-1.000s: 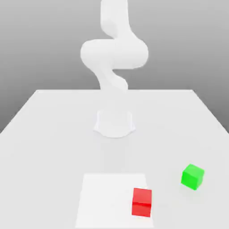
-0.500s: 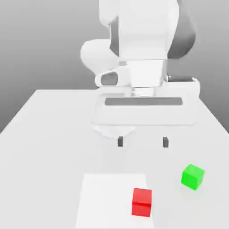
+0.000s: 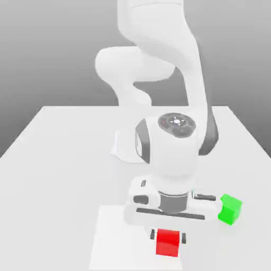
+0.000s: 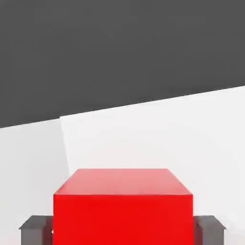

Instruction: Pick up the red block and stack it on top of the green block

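My gripper (image 3: 168,236) pinching red block (image 3: 168,243) on opposite side faces, block on white mat (image 3: 114,238) on table (image 3: 63,159). Looks rigid, light, smooth; mid-height grip should hold. Green block (image 3: 230,209) nearby, exterior view's right.

White table (image 3: 58,153), grey backdrop (image 3: 47,53)

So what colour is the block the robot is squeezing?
Red. The red block sits between the gripper fingers, clearest in the hand view.
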You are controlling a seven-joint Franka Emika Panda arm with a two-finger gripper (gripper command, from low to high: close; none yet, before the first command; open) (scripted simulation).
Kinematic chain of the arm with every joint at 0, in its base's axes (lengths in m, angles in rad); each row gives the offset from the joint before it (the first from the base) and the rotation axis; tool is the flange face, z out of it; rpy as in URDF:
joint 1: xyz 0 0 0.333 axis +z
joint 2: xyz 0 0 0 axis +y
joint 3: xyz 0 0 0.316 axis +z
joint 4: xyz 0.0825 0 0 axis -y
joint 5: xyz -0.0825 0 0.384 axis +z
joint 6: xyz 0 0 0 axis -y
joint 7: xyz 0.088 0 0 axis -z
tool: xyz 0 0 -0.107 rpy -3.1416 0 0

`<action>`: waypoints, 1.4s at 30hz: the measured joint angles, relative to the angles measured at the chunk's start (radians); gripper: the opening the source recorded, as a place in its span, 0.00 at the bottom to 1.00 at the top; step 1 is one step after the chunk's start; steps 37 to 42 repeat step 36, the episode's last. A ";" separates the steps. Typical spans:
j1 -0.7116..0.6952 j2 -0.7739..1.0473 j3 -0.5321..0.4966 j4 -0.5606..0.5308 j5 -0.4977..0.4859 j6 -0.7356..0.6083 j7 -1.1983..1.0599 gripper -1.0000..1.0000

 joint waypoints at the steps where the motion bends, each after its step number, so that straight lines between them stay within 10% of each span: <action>1: 0.000 0.000 0.000 0.000 0.000 0.000 0.001 0.00; 17: 0.246 -0.354 0.223 -0.128 0.109 -0.224 -0.412 0.00; 23: 0.316 -0.224 0.170 -0.139 0.003 -0.088 -0.399 0.00; 24: 0.324 -0.190 0.156 -0.138 -0.023 -0.057 -0.381 1.00; 42: 0.334 -0.338 0.169 -0.145 0.080 -0.193 -0.456 1.00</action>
